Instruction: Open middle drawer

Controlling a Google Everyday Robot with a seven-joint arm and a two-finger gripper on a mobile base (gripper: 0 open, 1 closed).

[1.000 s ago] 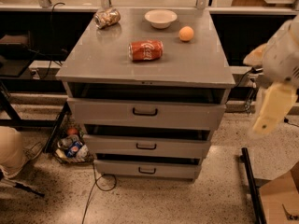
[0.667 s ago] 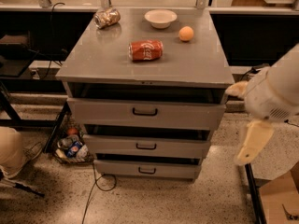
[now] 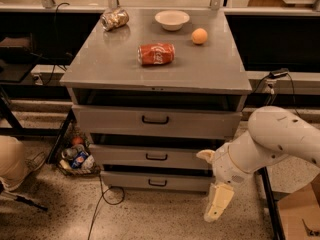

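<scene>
My tool [image 3: 216, 211] hangs pointing at the floor just off the lower right corner of the desk [image 3: 200, 66]. I judge it sits low because the handle I want is low too and has to be met from the front. It is wide open. The middle drawer [image 3: 125, 157] looks closed, between the taller top drawer [image 3: 115, 121] and the bottom drawer [image 3: 125, 181]. Its black loop handle [image 3: 156, 156] lies up and to the left of my tool, apart and not yet touched.
</scene>
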